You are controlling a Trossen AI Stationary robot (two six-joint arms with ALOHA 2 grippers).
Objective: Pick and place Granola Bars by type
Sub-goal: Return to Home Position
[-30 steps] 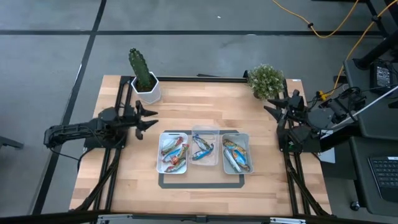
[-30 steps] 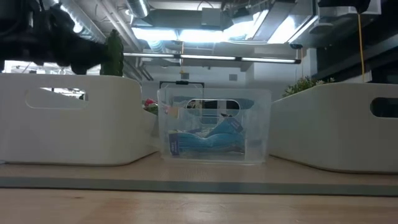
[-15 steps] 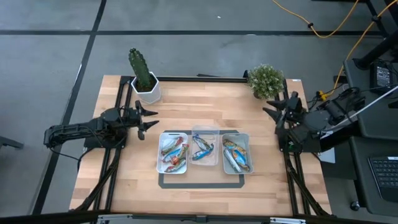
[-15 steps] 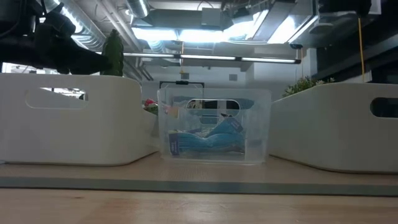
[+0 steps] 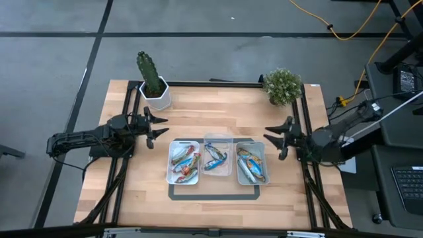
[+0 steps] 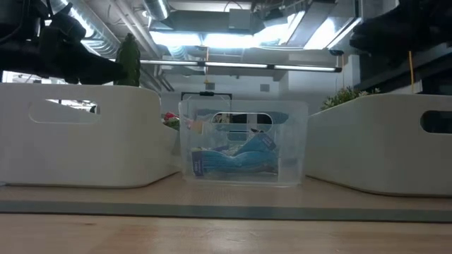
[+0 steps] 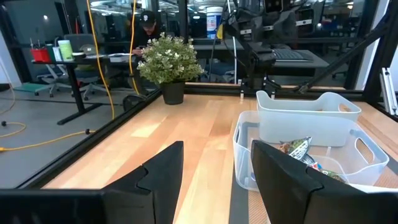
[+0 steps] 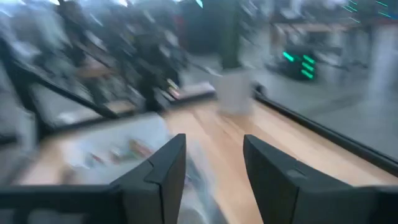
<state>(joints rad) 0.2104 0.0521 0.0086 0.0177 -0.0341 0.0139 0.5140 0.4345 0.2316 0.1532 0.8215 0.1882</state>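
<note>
Seen from above, a wooden counter (image 5: pixel 218 112) is carrying three trays side by side in the lower centre of the frame: a left tray (image 5: pixel 170 162), a clear middle tray (image 5: pixel 218 137) and a right tray (image 5: pixel 250 182). The Granola Bars (image 5: pixel 187 165) are lying inside all three trays, and the ones in the clear tray are looking blue. No bar is showing loose on the counter, so the sorting appears finished.

The left arm (image 5: pixel 86 140) is reaching in from the left edge, its jaws spread apart and empty, near the left tray's upper left corner. The right arm (image 5: pixel 330 139) is reaching in from the right edge, its jaws also spread and holding nothing, just beside the right tray. Likely only parking the arms is remaining.
</note>
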